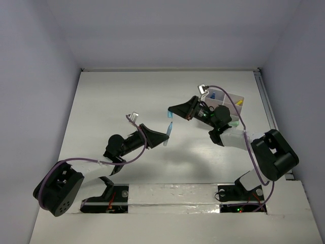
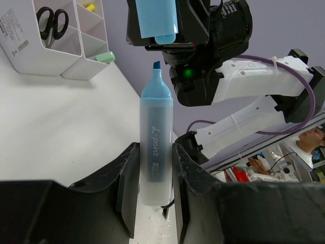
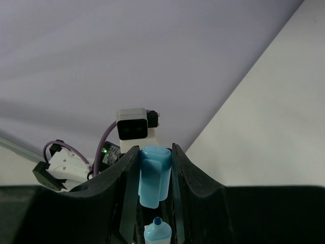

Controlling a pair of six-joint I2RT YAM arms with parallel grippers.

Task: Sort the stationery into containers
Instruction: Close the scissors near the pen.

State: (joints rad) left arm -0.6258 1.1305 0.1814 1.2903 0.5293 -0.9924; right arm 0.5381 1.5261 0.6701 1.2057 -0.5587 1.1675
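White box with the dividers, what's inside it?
Black-handled scissors stand in one compartment of the white box, something yellow in another, a mint piece at a corner. The walls hide the blades and the bottoms.

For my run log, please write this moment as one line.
left fingers: shut on highlighter | right fingers: shut on cap | cap: off, apart from highlighter | boxes: scissors inside
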